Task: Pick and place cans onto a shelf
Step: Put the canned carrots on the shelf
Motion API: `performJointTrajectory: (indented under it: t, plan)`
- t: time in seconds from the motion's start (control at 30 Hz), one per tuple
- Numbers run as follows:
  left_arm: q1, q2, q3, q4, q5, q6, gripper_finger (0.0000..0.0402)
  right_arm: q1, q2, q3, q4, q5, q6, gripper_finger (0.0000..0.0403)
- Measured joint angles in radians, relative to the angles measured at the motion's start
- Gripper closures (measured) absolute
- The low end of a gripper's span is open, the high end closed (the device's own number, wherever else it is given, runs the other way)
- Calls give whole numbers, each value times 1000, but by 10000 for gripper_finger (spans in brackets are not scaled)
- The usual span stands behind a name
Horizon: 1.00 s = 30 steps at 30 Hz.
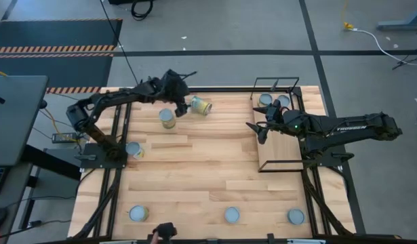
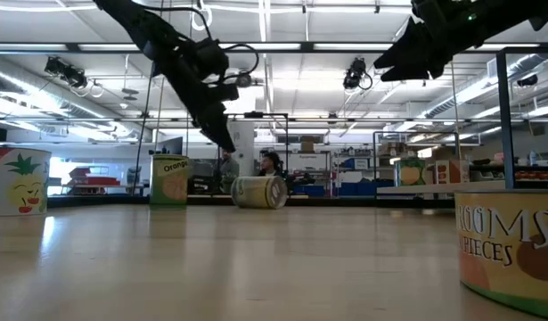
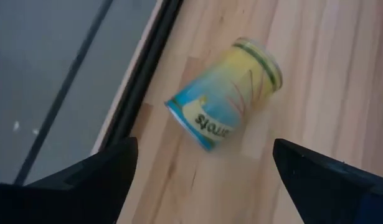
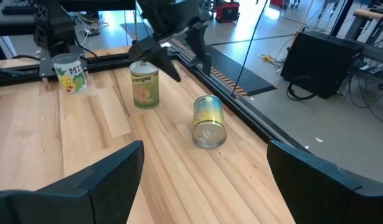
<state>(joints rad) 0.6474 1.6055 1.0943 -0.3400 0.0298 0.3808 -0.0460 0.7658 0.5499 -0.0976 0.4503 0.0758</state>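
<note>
Your left pincer (image 1: 182,102) hangs wide open and empty just above a can (image 1: 201,106) tipped on its side near the table's (image 1: 208,183) far edge. Rigid, smooth metal, it will likely roll, so grip across its round body.

Pale matt wooden tabletop (image 1: 208,176); tipped can (image 3: 225,93), seemingly glossy paper-labelled metal.

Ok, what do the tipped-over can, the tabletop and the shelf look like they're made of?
Tipped-over can: probably metal under a glossy printed paper label, yellow and blue; its end shows a dull silver rim.
Tabletop: pale wood planks, matt to satin; visible grain and staggered joints.
Shelf: a pale tan board, seemingly wood, in a thin black wire frame, likely metal.
</note>
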Motion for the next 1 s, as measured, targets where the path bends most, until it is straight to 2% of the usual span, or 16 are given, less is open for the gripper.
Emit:
performJointTrajectory:
  t: [0.17,0.37,0.53,0.73,0.87,1.0]
  plan:
    - [11,83,179,-108,9,108,24,0,0,0,24,0,17,55]
    - [2,247,417,-367,18,277,24,-2,0,0,34,0,26,55]
    - [-17,385,538,-419,-59,406,24,-3,9,0,35,0,26,55]
    - [-57,476,587,-497,-87,468,24,-3,37,0,27,-1,26,55]
    - [-83,484,572,-528,-111,464,24,-3,62,0,29,-6,7,55]
    - [-93,483,530,-492,-136,449,24,-3,86,0,31,-7,3,55]
